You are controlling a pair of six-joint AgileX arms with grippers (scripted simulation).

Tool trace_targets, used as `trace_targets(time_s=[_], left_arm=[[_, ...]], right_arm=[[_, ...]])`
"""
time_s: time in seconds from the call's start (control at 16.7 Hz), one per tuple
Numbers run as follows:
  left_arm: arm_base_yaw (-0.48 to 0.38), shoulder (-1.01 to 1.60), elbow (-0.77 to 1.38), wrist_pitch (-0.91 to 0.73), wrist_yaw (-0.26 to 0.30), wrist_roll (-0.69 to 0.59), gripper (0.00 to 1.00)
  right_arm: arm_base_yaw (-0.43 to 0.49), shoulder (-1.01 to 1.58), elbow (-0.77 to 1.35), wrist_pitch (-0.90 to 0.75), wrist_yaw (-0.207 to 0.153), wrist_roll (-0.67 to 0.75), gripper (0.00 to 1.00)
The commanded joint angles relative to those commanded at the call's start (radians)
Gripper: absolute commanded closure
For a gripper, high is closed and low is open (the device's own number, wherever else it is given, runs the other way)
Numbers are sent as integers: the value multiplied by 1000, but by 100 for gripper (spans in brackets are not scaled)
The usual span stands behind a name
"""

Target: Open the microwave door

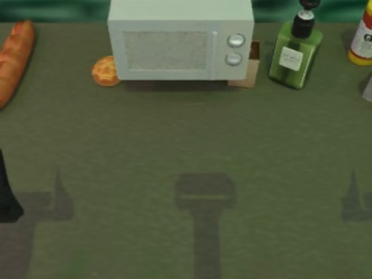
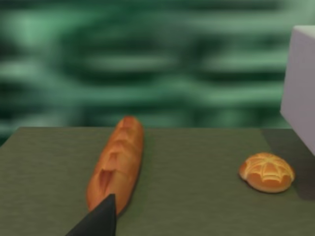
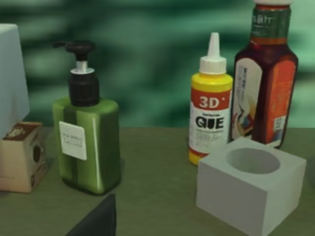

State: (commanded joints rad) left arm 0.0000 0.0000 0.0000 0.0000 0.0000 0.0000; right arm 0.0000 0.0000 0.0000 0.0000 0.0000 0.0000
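While microwave door (image 1: 165, 51) sits shut, left arm (image 1: 9, 195) parked table-left

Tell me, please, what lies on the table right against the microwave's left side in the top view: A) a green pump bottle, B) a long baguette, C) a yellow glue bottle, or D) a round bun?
D: the round bun sits right at the left side of the microwave, while the baguette lies farther left.
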Motion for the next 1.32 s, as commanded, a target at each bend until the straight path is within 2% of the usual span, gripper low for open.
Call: trace_targets(time_s=[0.24,0.42,0.66,1.32], left_arm=[[-18,31,28,-5,-16,-6,0],[-84,157,135,-22,-75,-32,0],[-224,466,378,-44,-202,-101,0],[-669,1603,1211,-58,-596,-362,0]], right_arm=[[0,0,0,0,0,0,0],[0,0,0,0,0,0,0],[0,0,0,0,0,0,0],[0,0,0,0,0,0,0]])
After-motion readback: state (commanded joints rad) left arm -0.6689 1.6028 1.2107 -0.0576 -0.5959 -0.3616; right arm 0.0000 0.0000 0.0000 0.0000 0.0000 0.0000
